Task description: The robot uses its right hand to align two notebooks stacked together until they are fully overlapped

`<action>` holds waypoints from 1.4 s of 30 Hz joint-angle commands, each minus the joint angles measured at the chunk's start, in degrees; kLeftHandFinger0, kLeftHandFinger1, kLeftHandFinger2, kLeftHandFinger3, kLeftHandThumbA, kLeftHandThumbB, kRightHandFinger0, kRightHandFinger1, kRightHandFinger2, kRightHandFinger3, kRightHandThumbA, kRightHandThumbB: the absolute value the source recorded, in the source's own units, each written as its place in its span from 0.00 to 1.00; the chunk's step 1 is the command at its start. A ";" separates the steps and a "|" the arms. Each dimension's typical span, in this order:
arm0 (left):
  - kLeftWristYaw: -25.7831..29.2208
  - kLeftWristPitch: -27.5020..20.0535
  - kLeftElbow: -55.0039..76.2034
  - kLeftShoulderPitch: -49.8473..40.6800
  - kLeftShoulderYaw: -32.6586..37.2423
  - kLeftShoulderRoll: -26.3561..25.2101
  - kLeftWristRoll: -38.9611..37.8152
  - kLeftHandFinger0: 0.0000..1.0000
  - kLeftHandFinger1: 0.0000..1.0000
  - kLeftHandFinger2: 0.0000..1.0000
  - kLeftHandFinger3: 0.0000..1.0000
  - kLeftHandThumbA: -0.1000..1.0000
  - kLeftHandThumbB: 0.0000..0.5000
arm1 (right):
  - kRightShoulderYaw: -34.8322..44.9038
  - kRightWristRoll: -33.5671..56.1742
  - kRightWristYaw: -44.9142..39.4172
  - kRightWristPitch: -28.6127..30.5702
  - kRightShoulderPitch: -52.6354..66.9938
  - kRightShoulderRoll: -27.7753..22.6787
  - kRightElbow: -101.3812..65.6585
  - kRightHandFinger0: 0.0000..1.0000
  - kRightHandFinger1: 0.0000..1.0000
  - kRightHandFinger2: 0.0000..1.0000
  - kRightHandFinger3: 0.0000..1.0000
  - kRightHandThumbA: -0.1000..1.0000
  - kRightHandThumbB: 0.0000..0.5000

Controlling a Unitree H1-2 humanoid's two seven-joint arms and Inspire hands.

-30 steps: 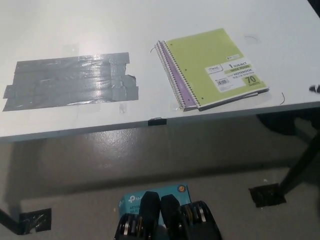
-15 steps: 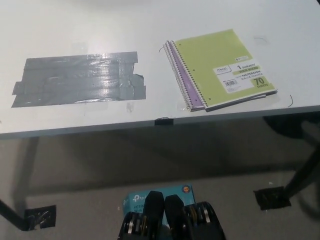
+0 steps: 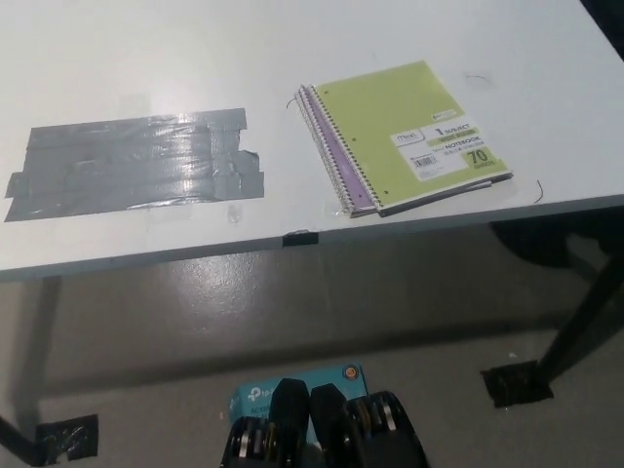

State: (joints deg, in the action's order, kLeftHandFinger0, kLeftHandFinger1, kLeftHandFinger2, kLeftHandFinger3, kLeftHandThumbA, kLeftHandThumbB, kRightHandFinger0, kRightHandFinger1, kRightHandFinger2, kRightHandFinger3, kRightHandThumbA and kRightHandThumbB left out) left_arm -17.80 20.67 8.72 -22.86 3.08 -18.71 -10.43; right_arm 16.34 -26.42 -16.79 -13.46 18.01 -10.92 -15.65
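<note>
White tabletop [image 3: 292,58] fills the upper half of the head view, its front edge running across the picture just below the middle, with grey floor [image 3: 195,322] beneath. Neither the left hand nor the right hand is in view, so how their fingers stand cannot be told.

At the right part of the tabletop lies the green notebook [image 3: 405,127] on top of the purple notebook [image 3: 336,156]. Both are turned a little, their spiral bindings at the left and their long axes running from upper left toward lower right. The purple one shows only as a thin strip along the green cover's spiral side, so the two are not quite overlapped. The near corner of the pair lies just beside the tabletop's front edge.

Against the earlier pictures the whole scene has shifted slightly, which is the camera; the notebooks keep the same pose on the tabletop.

A patch of grey tape [image 3: 136,166] lies well apart to the left. Bare surface shows between it and the notebooks, behind them, and to their right.
</note>
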 commanded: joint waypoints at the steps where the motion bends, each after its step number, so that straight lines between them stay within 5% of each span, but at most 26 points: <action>1: 1.19 -0.71 2.14 -0.62 -0.39 0.64 0.88 0.79 0.80 0.85 1.00 1.00 1.00 | -1.08 5.91 3.03 6.61 -0.95 -0.61 0.02 1.00 1.00 1.00 1.00 0.31 0.17; 4: 1.57 -0.51 2.38 -0.07 -0.54 0.84 1.50 0.82 0.79 0.84 1.00 1.00 1.00 | -2.22 5.77 4.80 12.68 0.40 -2.06 5.51 1.00 1.00 1.00 1.00 0.26 0.17; 7: 1.99 -1.47 1.88 1.04 -0.27 0.45 3.25 0.97 0.79 0.81 1.00 1.00 1.00 | -1.58 8.74 5.51 19.57 0.51 -4.40 16.22 1.00 1.00 1.00 1.00 0.20 0.16; 10: 2.35 -1.57 1.70 1.25 -0.66 0.32 3.60 0.98 0.78 0.79 1.00 1.00 1.00 | -0.16 12.30 4.30 18.53 -0.13 -4.39 20.94 1.00 1.00 1.00 1.00 0.18 0.20; 12: 2.64 -1.75 1.50 1.23 -1.09 0.62 3.55 0.83 0.76 0.79 1.00 1.00 1.00 | -0.49 12.61 4.75 18.55 -0.78 -4.39 20.64 1.00 1.00 1.00 1.00 0.19 0.18; 16: 2.09 -1.34 1.08 1.63 -1.55 0.34 3.12 0.91 0.82 0.86 1.00 1.00 1.00 | -3.52 10.64 4.87 20.10 -1.00 -5.10 19.99 1.00 1.00 1.00 1.00 0.23 0.20; 20: 1.76 -0.30 1.78 0.42 -2.31 -0.13 2.47 0.88 0.88 0.90 1.00 1.00 1.00 | -5.64 9.44 5.18 19.55 -0.53 -5.98 18.52 1.00 1.00 1.00 1.00 0.24 0.21; 26: 0.84 5.95 3.75 0.24 0.63 -3.27 5.78 0.96 1.00 1.00 1.00 1.00 1.00 | -8.25 7.89 4.72 18.06 -0.02 -8.06 17.67 1.00 1.00 1.00 1.00 0.28 0.19; 34: -0.28 6.26 3.53 3.07 8.58 -9.28 16.09 1.00 1.00 1.00 1.00 1.00 0.90 | -15.68 4.95 2.04 16.52 -3.02 -12.96 18.95 0.96 1.00 1.00 1.00 0.54 0.13; 36: -0.95 6.26 2.79 3.85 8.73 -9.84 15.26 1.00 1.00 1.00 1.00 1.00 0.87 | -16.97 5.47 1.19 16.19 -3.80 -13.88 18.75 0.95 1.00 1.00 1.00 0.56 0.14; 38: -0.22 6.26 3.46 3.83 7.56 -9.41 12.65 1.00 1.00 1.00 1.00 1.00 0.97 | -17.81 5.35 1.42 15.59 -4.82 -14.21 19.02 0.88 0.96 1.00 1.00 0.56 0.18; 41: 1.19 6.25 4.59 2.56 3.00 -6.24 7.81 1.00 0.98 1.00 1.00 1.00 0.98 | -18.07 6.07 1.29 14.16 -5.10 -14.46 18.63 0.88 0.96 1.00 1.00 0.54 0.19; 42: 3.23 4.88 4.93 1.67 -2.75 -1.58 2.52 0.96 0.96 1.00 1.00 1.00 0.92 | -16.48 11.13 0.76 14.98 -5.15 -13.37 19.29 0.93 1.00 1.00 1.00 0.52 0.16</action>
State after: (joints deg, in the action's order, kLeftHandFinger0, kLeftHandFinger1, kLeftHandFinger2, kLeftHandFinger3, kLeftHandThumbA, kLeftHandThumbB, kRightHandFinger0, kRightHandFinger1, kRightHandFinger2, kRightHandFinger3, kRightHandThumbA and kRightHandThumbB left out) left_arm -16.92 26.05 11.52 -18.99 7.17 -25.19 -0.36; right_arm -1.44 -20.56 -14.75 1.76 13.10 -23.49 4.15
